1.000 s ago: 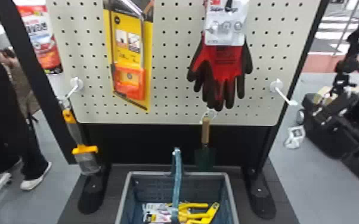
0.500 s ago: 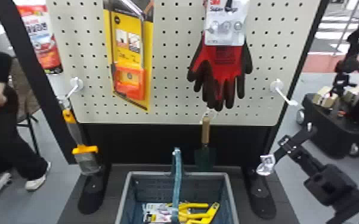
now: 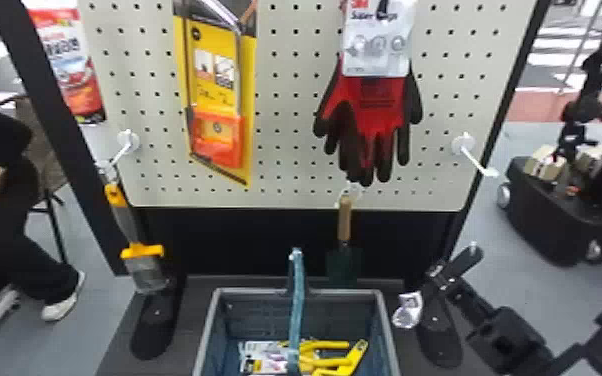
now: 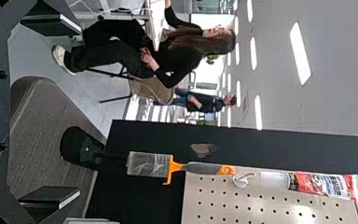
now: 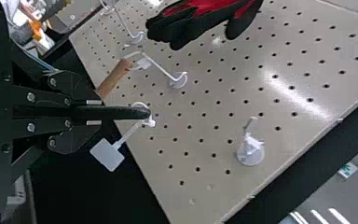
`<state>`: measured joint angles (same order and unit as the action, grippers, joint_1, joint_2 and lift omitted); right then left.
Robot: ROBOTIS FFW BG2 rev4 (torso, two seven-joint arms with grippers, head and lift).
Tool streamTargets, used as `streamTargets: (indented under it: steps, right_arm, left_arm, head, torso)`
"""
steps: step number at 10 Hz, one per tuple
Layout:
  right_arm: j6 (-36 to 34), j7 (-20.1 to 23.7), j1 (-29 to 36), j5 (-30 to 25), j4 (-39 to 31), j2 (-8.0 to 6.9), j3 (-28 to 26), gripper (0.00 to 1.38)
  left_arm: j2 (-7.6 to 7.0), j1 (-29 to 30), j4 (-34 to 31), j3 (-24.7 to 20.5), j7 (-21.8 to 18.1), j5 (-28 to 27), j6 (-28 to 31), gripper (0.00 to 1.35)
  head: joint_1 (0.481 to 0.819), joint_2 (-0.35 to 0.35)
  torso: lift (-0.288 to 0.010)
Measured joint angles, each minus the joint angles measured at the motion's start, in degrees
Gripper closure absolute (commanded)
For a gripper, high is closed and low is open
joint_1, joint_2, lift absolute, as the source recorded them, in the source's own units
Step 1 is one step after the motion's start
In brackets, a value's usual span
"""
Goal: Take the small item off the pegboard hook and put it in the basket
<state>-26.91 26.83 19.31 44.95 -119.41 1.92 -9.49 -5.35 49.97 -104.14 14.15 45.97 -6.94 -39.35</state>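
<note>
My right gripper [image 3: 437, 276] is low beside the pegboard's right post, right of the grey basket [image 3: 389, 325]. The small silvery-white item [image 3: 407, 311] hangs beside its tips, off the hooks and outside the basket. In the right wrist view the gripper [image 5: 142, 112] is shut, with the item's loop at its tip and its pale square part [image 5: 107, 155] dangling below. The right pegboard hook [image 3: 477, 161] is bare. In the left wrist view my left gripper [image 4: 77, 111] stands open, its fingers wide apart with nothing between them.
A trowel [image 3: 345, 220] hangs behind the basket and a yellow-handled scraper [image 3: 140, 250] at left. Gloves [image 3: 372, 107] and a yellow-carded saw [image 3: 217, 95] hang above. The basket's handle [image 3: 297, 300] stands upright over yellow-handled tools [image 3: 337, 357].
From near the right hook, the small item has moved down and left with my right gripper, coming closer to the basket's right side.
</note>
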Motion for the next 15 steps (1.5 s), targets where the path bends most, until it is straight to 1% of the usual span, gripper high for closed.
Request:
streamTargets:
  steps: [2,5,10,13,15]
  right_arm:
    - [0.02,-0.03,-0.61,0.96,3.05,0.61,3.39,1.2]
    - [0.04,0.07,-3.42,0.79,8.64,1.57,6.34,1.2]
    - [0.44,0.95,-11.34,1.19,19.66,3.39,11.61,1.2]
    - [0.46,0.97,-12.82,2.65,22.27,4.08,14.77,1.2]
    - [0.4,1.12,-13.43,3.97,23.74,4.82,17.75,1.2]
  left_arm:
    - [0.0,-0.2,0.0,0.01,0.0,0.0,-0.08,0.1]
    - [0.0,-0.32,0.22,0.16,0.0,0.07,-0.11,0.1]
    - [-0.31,-0.92,0.79,0.53,0.0,0.49,-0.2,0.1]
    - [-0.44,-0.96,0.94,0.62,0.0,0.72,-0.27,0.1]
    - [-0.45,-0.96,1.03,0.62,0.0,0.79,-0.28,0.1]
  head:
    - [0.549,0.0]
    - [0.549,0.0]
    - [0.549,0.0]
    - [0.549,0.0]
    - [0.549,0.0]
  torso:
    - [-0.1]
    - [-0.1]
    - [-0.1]
    - [-0.1]
    - [-0.1]
